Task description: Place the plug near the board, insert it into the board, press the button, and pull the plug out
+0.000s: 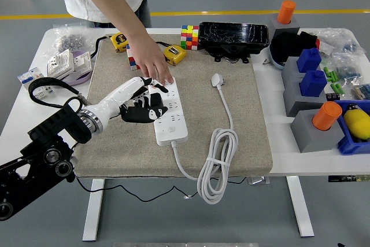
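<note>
A white power strip (171, 116) lies on the beige mat (231, 148) near its middle. Its white cable runs in a coiled bundle (217, 163) up to the white plug (217, 80), which lies loose on the mat right of the strip. My left hand (144, 105), white with black fingers, is at the strip's left edge with fingers closed around a black power adapter. A person's hand (155, 67) reaches from the far side and presses fingertips on the strip's far end. My right arm is out of view.
Yellow tape measures (175, 54), colour cube blocks (189, 37) and a black case (233, 39) lie at the mat's far edge. White sockets (68, 65) sit far left. Grey and blue blocks with orange cylinders (315, 121) stand at the right.
</note>
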